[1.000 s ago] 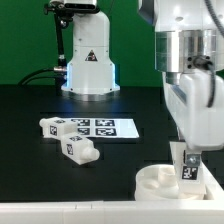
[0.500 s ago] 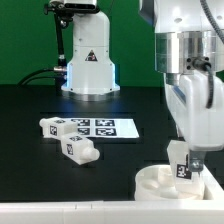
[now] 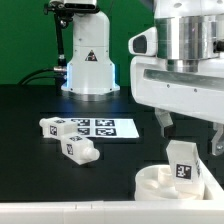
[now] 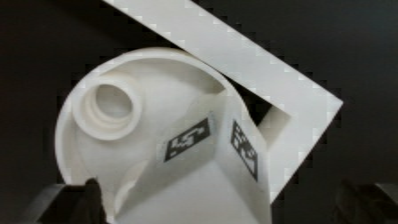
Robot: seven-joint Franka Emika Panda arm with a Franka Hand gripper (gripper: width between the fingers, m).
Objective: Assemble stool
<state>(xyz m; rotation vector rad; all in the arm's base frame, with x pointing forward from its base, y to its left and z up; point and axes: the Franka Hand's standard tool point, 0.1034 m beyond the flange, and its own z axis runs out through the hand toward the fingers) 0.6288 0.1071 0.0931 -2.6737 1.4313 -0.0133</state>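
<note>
The round white stool seat lies at the front on the exterior view's right. One white tagged leg stands upright in it. My gripper is open just above the leg, one finger on each side, touching nothing. In the wrist view the seat shows an empty round socket, and the tagged leg rises from it between my dark fingers. My gripper holds nothing there. Two loose legs lie on the exterior view's left.
The marker board lies flat behind the loose legs. The arm's white base stands at the back. A long white bar runs beside the seat, and its edge shows along the table's front.
My gripper was shut on the upright leg in the seat. It has let go, opened wide, turned about its axis and risen a little. The leg stays standing in the seat.
</note>
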